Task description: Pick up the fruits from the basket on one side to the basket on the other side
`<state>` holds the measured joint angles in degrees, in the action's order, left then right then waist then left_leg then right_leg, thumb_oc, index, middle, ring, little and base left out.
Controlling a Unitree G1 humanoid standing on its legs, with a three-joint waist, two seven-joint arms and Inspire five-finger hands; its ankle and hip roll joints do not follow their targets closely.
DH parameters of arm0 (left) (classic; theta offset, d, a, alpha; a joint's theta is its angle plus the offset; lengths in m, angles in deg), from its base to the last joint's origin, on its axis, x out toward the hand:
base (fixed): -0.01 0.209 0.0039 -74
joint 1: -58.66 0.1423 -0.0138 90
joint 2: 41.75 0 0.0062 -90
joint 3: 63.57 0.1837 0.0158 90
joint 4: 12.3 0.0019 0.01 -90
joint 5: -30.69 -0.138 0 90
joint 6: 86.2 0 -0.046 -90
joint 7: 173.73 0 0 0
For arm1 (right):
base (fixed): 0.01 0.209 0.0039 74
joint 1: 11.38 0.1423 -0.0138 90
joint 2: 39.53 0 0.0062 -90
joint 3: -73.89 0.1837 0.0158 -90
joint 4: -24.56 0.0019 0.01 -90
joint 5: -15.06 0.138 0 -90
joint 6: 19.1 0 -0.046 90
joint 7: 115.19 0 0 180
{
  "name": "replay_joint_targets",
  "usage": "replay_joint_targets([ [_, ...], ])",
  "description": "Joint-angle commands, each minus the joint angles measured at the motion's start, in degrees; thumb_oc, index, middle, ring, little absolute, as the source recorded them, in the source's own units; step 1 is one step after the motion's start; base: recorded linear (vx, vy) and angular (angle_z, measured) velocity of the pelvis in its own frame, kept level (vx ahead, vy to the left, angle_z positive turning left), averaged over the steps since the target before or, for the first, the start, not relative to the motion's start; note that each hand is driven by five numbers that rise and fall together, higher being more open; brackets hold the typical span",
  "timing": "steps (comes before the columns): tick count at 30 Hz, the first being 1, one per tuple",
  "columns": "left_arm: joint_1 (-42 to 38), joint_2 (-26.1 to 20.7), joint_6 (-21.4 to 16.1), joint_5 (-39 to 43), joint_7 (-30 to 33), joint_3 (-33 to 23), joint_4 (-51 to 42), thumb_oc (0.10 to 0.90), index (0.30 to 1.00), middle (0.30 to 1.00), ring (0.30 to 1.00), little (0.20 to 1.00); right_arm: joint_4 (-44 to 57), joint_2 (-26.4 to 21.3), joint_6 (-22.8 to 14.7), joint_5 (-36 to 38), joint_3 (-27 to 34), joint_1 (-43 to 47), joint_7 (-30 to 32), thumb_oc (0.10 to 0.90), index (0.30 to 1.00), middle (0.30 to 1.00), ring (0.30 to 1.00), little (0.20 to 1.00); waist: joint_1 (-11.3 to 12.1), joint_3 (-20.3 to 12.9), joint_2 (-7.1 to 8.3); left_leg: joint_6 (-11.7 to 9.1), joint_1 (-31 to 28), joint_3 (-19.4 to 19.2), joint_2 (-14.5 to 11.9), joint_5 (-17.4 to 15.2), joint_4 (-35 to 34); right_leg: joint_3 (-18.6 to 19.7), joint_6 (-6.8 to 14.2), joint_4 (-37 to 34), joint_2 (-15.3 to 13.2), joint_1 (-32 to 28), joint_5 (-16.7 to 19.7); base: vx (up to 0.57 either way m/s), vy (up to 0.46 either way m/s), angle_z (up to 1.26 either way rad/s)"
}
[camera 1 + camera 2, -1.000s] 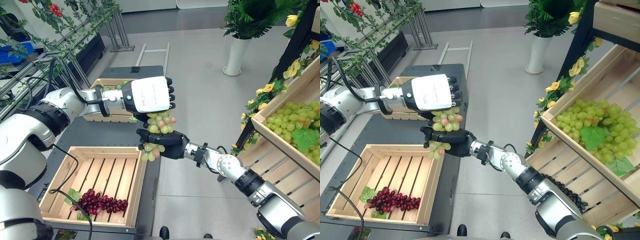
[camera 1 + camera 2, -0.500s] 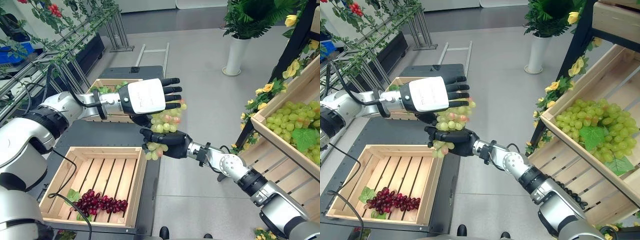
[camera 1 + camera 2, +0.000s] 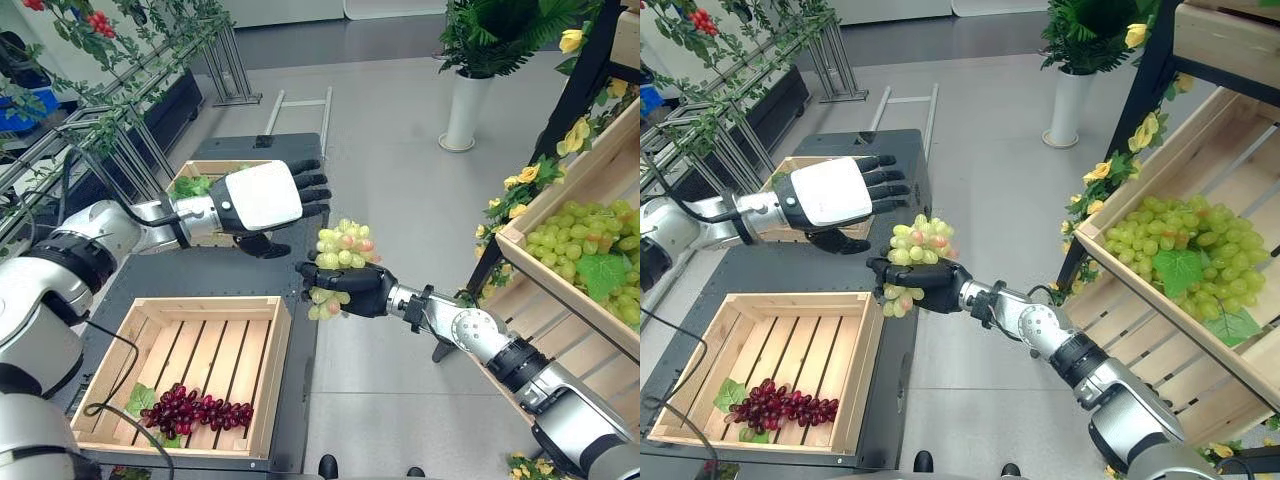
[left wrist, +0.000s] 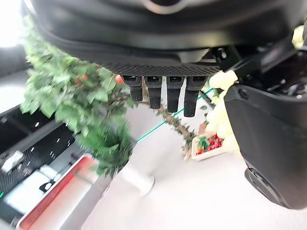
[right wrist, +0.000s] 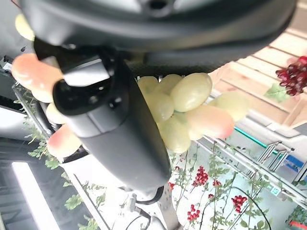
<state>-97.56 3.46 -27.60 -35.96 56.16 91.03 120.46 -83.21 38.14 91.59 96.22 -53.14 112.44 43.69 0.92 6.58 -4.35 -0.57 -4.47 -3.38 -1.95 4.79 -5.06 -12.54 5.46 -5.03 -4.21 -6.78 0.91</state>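
A bunch of green grapes with a few pink ones hangs in mid-air over the right edge of the dark table. My right hand is shut on it from below, and the berries bulge past its thumb in the right wrist view. My left hand hovers open a little to the left of the bunch, fingers straight, touching nothing. Below lies a wooden crate holding red grapes. At the right, a slanted shelf crate carries many green grapes.
A second wooden crate with green leaves stands at the table's far end. A white vase with a plant stands on the floor beyond. Flowered shelving lines the right side, and vine-covered racks line the left.
My left hand straightened its fingers, let go of the green bunch and drew back to the left. My right hand still holds the bunch and has shifted slightly right.
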Motion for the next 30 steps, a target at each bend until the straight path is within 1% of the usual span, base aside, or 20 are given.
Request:
replay_joint_targets([
  [1,-0.57,-3.48,3.64,9.38,-0.24,-7.13,8.54,0.8,0.9,0.9,0.9,0.9,2.77,2.57,-4.6,0.91,8.63,0.08,-4.24,0.4,0.3,0.3,0.3,0.3,0.11,-5.66,2.02,-0.33,-1.67,0.17,4.54,-6.79,0.06,0.28,-1.44,0.03,1.51,-0.35,-1.82,0.0,0.0,0.0],
  [3,0.87,-4.01,3.51,11.47,-0.85,-8.47,8.65,0.8,0.9,0.9,0.9,0.9,2.81,2.17,-4.74,-0.16,9.0,-0.94,-4.43,0.4,0.3,0.3,0.3,0.3,0.03,-5.61,2.01,-0.34,-1.64,0.1,4.52,-6.8,0.06,0.39,-1.41,0.03,1.54,-0.3,-1.82,0.01,-0.002,-0.02],
  [5,5.01,-4.87,3.8,17.38,-2.4,-12.61,7.73,0.8,0.9,0.9,0.9,0.9,3.11,1.04,-4.96,-2.78,10.47,-3.83,-4.02,0.4,0.3,0.3,0.3,0.3,-0.06,-5.42,2.23,-0.26,-1.54,0.01,4.51,-6.8,0.06,0.67,-1.36,0.03,1.61,-0.12,-1.71,0.02,-0.007,-0.04],
  [8,11.2,-5.05,4.32,21.23,-3.91,-18.94,5.82,0.8,0.9,0.9,0.9,0.9,3.21,-0.06,-5.39,-6.77,12.45,-7.64,-3.89,0.4,0.3,0.3,0.3,0.3,-0.16,-5.12,2.44,-0.19,-1.42,-0.08,4.46,-6.8,0.06,0.96,-1.39,0.03,1.7,0.07,-1.63,0.0,0.0,0.0],
  [9,15.74,-4.68,4.76,22.07,-4.87,-23.35,4.46,0.8,0.9,0.9,0.9,0.9,3.01,-0.55,-5.05,-8.85,13.98,-10.05,-4.31,0.4,0.3,0.3,0.3,0.3,-0.25,-4.85,2.65,-0.12,-1.42,-0.14,4.43,-6.86,0.06,1.1,-1.43,0.03,1.74,0.12,-1.6,0.0,0.0,0.0],
  [13,24.76,-3.54,5.27,26.19,-7.27,-31.86,2.11,0.8,0.9,0.9,0.9,0.9,1.81,-1.85,-5.12,-14.85,16.1,-14.54,-4.13,0.4,0.3,0.3,0.3,0.3,-0.67,-4.19,3.04,0.05,-1.46,-0.31,4.43,-6.99,0.06,1.66,-1.49,0.03,1.89,0.27,-1.51,0.01,-0.007,-0.03],
  [14,28.81,-2.56,5.45,28.48,-8.18,-35.8,0.94,0.8,0.9,0.9,0.9,0.9,0.96,-2.72,-5.62,-18.96,17.07,-16.95,-4.02,0.4,0.3,0.3,0.3,0.3,-0.87,-3.78,3.32,0.11,-1.49,-0.46,4.43,-7.06,0.06,1.92,-1.47,0.03,1.97,0.34,-1.45,0.02,-0.011,-0.08],
  [15,30.97,-1.79,5.66,29.79,-9.04,-37.94,0.19,0.8,0.9,0.9,0.9,0.9,0.14,-3.19,-6.03,-20.52,17.61,-18.49,-4.26,0.4,0.3,0.3,0.3,0.3,-0.96,-3.55,3.5,0.14,-1.5,-0.58,4.4,-7.1,0.06,2.0,-1.45,0.03,1.99,0.39,-1.42,0.02,-0.01,-0.12],
  [16,31.84,-1.51,5.72,30.47,-9.45,-38.76,-0.17,0.8,0.9,0.9,0.9,0.9,-0.17,-3.31,-6.26,-21.38,17.72,-19.02,-4.29,0.4,0.3,0.3,0.3,0.3,-1.02,-3.46,3.53,0.17,-1.52,-0.62,4.39,-7.13,0.06,2.04,-1.45,0.03,2.01,0.4,-1.42,0.02,-0.01,-0.17],
  [17,35.28,-0.45,5.76,32.18,-10.67,-42.1,-1.39,0.8,0.9,0.9,0.9,0.9,-1.39,-4.12,-6.86,-23.94,18.84,-20.93,-4.25,0.4,0.3,0.3,0.3,0.3,-1.17,-3.03,3.79,0.2,-1.64,-0.8,4.36,-7.16,0.06,2.18,-1.45,0.03,2.06,0.39,-1.34,0.02,-0.009,-0.16],
  [21,40.36,2.25,6.38,34.73,-12.48,-46.47,-2.85,0.8,0.9,0.9,0.9,0.9,-4.94,-5.1,-8.36,-27.9,20.46,-22.82,-3.18,0.4,0.3,0.3,0.3,0.3,-1.27,-2.22,4.22,0.34,-2.01,-0.96,4.4,-7.35,0.06,2.63,-1.48,0.03,2.28,0.22,-1.29,0.03,-0.007,-0.08],
  [22,42.06,3.24,6.06,36.81,-13.04,-47.93,-3.27,0.8,0.9,0.9,0.9,0.9,-6.51,-5.33,-8.82,-29.43,21.25,-23.43,-2.83,0.4,0.3,0.3,0.3,0.3,-1.28,-1.93,4.41,0.38,-2.19,-1.04,4.39,-7.44,0.06,2.83,-1.46,0.03,2.35,0.12,-1.3,0.02,-0.004,-0.09],
  [25,44.63,4.92,5.12,38.95,-12.94,-50.36,-3.95,0.8,0.9,0.9,0.9,0.9,-8.49,-5.53,-9.87,-30.39,22.37,-24.59,-2.95,0.4,0.3,0.3,0.3,0.3,-1.24,-1.43,4.64,0.48,-2.49,-1.09,4.4,-7.61,0.06,3.03,-1.48,0.03,2.46,-0.08,-1.35,0.03,-0.002,-0.14],
  [26,46.06,5.97,4.58,39.76,-12.71,-51.62,-4.52,0.8,0.9,0.9,0.9,0.9,-9.24,-5.53,-10.76,-31.06,22.96,-25.05,-2.75,0.4,0.3,0.3,0.3,0.3,-1.2,-1.15,4.76,0.51,-2.66,-1.1,4.38,-7.66,0.06,3.15,-1.51,0.03,2.5,-0.21,-1.35,0.02,0.001,-0.14],
  [28,47.3,6.87,4.06,41.1,-12.86,-52.67,-5.4,0.8,0.9,0.9,0.9,0.9,-9.54,-5.61,-11.6,-31.29,23.43,-25.32,-2.64,0.4,0.3,0.3,0.3,0.3,-1.11,-0.92,4.88,0.56,-2.78,-1.08,4.36,-7.71,0.06,3.27,-1.52,0.03,2.54,-0.33,-1.36,0.02,-0.001,-0.11],
  [29,49.0,8.41,3.9,44.1,-13.25,-54.05,-7.25,0.8,0.9,0.9,0.9,0.9,-8.6,-5.45,-12.89,-32.12,24.07,-25.98,-3.02,0.4,0.3,0.3,0.3,0.3,-1.09,-0.59,5.13,0.62,-2.91,-1.04,4.33,-7.82,0.06,3.45,-1.55,0.03,2.63,-0.38,-1.38,0.02,-0.006,-0.08],
  [30,49.73,9.26,3.78,45.06,-13.5,-54.85,-7.7,0.8,0.9,0.9,0.9,0.9,-7.92,-5.55,-13.39,-32.73,24.31,-26.24,-3.19,0.4,0.3,0.3,0.3,0.3,-1.11,-0.5,5.29,0.6,-2.95,-1.04,4.29,-7.84,0.06,3.51,-1.55,0.03,2.67,-0.4,-1.35,0.02,-0.005,-0.05],
])
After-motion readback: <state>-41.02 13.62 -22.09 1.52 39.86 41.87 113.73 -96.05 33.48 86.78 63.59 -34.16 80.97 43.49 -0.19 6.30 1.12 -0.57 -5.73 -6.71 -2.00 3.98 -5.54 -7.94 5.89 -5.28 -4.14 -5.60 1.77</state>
